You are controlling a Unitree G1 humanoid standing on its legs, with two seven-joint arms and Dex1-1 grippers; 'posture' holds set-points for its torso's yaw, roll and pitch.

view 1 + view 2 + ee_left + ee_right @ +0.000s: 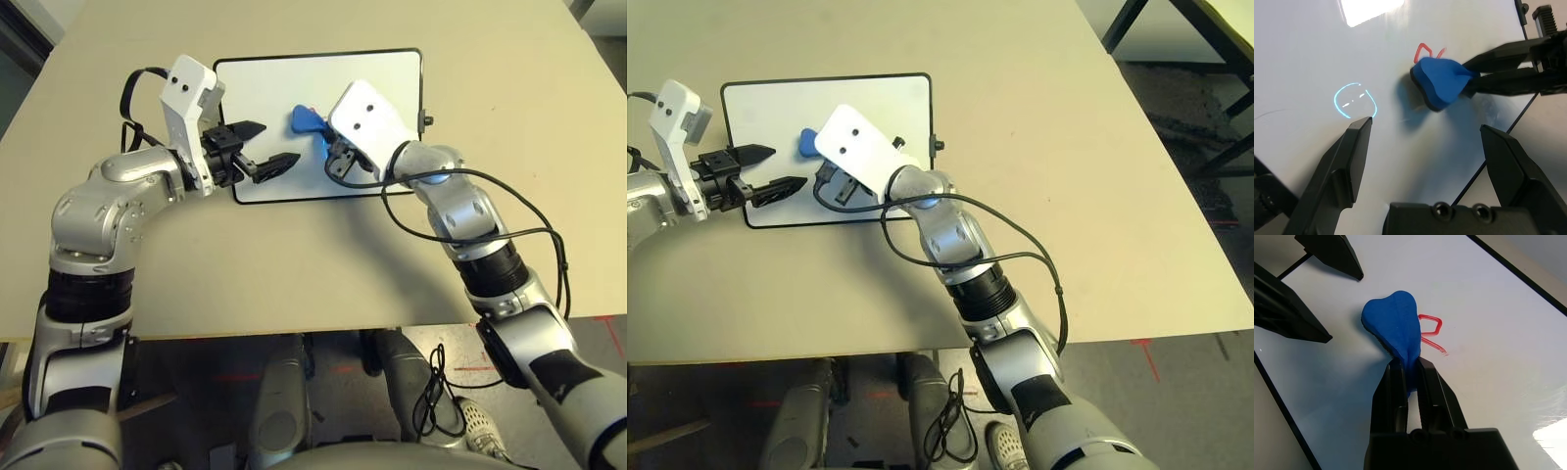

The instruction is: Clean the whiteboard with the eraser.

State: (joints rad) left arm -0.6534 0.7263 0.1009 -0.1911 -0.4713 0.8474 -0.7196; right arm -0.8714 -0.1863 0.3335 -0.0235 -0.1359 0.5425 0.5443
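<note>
The soft-looking, deep blue peanut-shaped eraser [1393,320] was pinched at its waist by the black two-fingered right claw [1409,363], its free lobe beyond the fingertips, above the white, black-framed whiteboard [1488,333]. It was judged best gripped there, lightly.

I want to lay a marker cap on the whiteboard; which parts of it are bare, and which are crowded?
The whiteboard looks free along its far edge, beyond the eraser, and at its far left corner. Crowded: the middle, where the left claw, right claw, eraser and red mark gather.
</note>
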